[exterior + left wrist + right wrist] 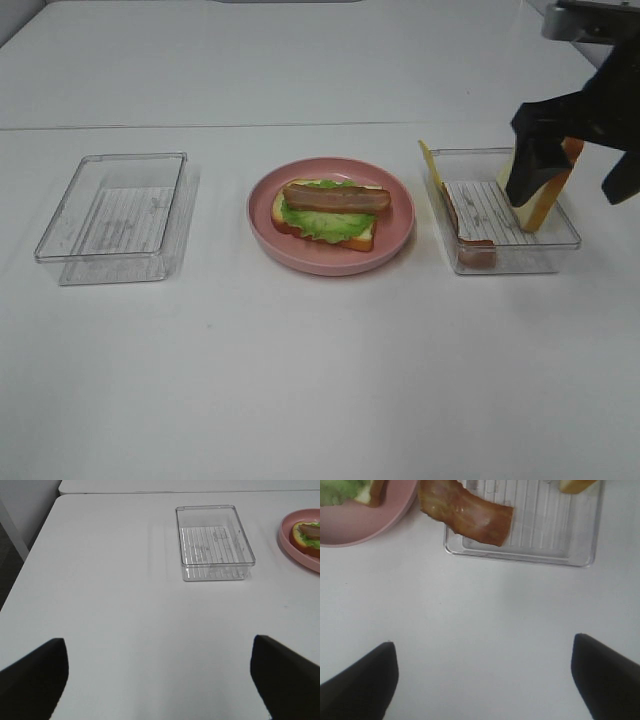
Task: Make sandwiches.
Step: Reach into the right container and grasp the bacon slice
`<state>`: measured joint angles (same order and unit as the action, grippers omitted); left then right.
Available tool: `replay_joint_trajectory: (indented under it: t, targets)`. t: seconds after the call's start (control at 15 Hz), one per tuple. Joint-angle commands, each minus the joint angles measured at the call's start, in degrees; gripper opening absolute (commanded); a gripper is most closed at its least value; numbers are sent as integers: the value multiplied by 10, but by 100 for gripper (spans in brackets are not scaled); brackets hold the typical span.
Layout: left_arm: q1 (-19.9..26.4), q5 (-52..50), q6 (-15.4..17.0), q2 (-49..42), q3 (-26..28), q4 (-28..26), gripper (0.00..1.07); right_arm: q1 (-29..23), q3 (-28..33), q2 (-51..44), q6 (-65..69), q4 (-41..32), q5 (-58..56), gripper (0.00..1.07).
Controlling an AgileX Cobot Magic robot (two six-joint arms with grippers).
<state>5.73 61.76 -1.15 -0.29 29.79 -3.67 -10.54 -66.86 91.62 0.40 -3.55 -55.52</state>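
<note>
HALF-BUILT: The sandwich point(330, 215) sits on the pink plate point(330, 262), a bread slice point(362, 238) topped with lettuce point(320, 222) and a bacon strip point(335, 198). The clear tray point(520, 258) just right of the plate holds a spare bacon strip point(470, 245), a cheese square point(430, 165) leaning on the wall nearest the plate, and a second bread slice point(548, 195) on edge at the side farthest from it. The right gripper point(485, 680) hangs beyond that far side, claw spread wide (only white table point(485, 620) shows between its fingers). Left of the plate stands a second clear tray point(215, 572). The left gripper point(160, 680), well apart from the plate, is likewise parted.
</note>
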Motion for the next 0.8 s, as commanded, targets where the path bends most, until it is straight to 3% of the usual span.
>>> replay_joint_trajectory:
  t: [0.07, 0.2, 0.67, 0.8]
  targets:
    - [3, -2, -1, -8, -1, -2, 91, -41, -38, 49, 18, 36, -10, 89]
    - [3, -2, -1, -8, -1, -2, 91, -73, -85, 101, 30, 45, -10, 89]
    - [3, -2, -1, -8, -1, -2, 91, -76, -206, 231, 28, 45, -11, 88]
    - [3, -2, -1, -8, -1, -2, 91, -76, -216, 253, 26, 47, -9, 85]
